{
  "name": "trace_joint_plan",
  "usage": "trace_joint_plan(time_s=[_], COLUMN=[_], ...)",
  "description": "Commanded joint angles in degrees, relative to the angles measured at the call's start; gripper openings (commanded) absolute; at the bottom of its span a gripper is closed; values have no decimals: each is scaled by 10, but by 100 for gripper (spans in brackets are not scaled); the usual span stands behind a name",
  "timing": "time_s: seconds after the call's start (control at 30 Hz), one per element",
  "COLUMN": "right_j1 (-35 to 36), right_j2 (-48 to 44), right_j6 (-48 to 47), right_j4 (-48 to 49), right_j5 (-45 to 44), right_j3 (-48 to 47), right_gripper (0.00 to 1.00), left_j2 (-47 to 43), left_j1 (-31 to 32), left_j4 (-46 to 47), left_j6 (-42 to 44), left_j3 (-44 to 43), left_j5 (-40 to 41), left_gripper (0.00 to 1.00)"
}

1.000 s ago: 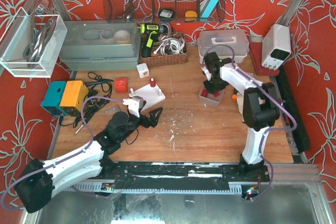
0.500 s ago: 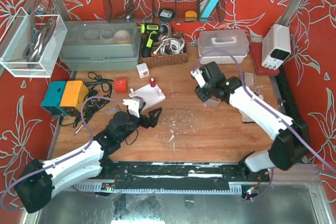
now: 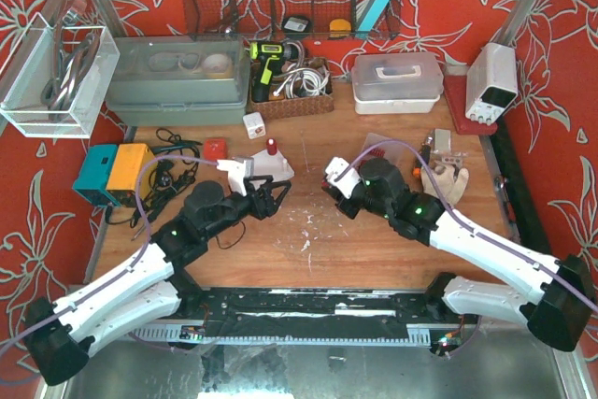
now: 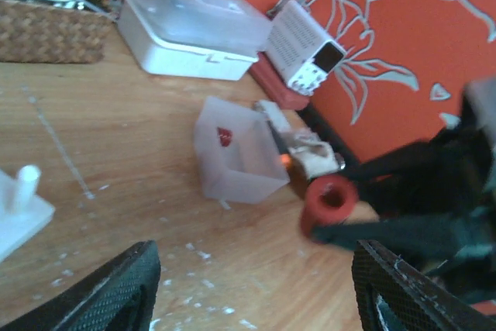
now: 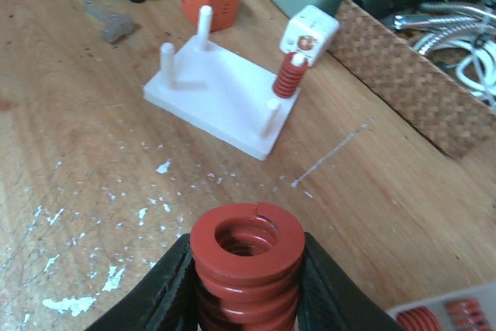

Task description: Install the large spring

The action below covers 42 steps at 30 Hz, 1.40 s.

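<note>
Open path from large spring [image 5: 246, 257] to peg base [image 5: 221, 94]; left jaws alongside.

This looks like a workshop: a scratched wooden bench [image 3: 336, 240], a yellow drill [image 3: 266, 60], a basket of cables [image 3: 301, 101] and a wire rack [image 3: 213, 12] holding tools.

High rear overhead of the whole table [image 3: 355, 249]; two low, close wrist views, opposite-facing, peg base [image 5: 221, 98] common.

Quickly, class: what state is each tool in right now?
Left tool: open, holding nothing.
Right tool: closed on the large red spring.
</note>
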<state>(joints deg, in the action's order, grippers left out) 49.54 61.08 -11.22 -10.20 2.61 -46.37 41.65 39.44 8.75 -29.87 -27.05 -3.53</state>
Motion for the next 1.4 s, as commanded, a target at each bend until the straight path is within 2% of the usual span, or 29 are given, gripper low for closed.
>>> trace_joint_plan(time_s=[0.0,0.2,0.63,0.97,1.2,1.37], right_j1=[23,48,89,107,117,120], right_j2=[-5,7,35,41,53,57], right_j6=[-31,-44,-68,-83,-95,-97], right_j4=[94,154,208,221,221,221], right_j5=[7,1,-30,-47,-75,-85], right_j3=[30,69,92,97,95,96], right_gripper=[0,0,0,0,0,0], left_j2=[30,104,209,245,258,253], left_j1=[0,0,2,3,3,3], left_j4=[-87,-170,-171,-173,-174,-170], left_j6=[12,60,71,82,77,71], left_j3=[-76,-153,-192,-194,-193,-182], left_j5=[-71,-142,-201,-213,-248,-252], left_gripper=[66,61,63,60,48,28])
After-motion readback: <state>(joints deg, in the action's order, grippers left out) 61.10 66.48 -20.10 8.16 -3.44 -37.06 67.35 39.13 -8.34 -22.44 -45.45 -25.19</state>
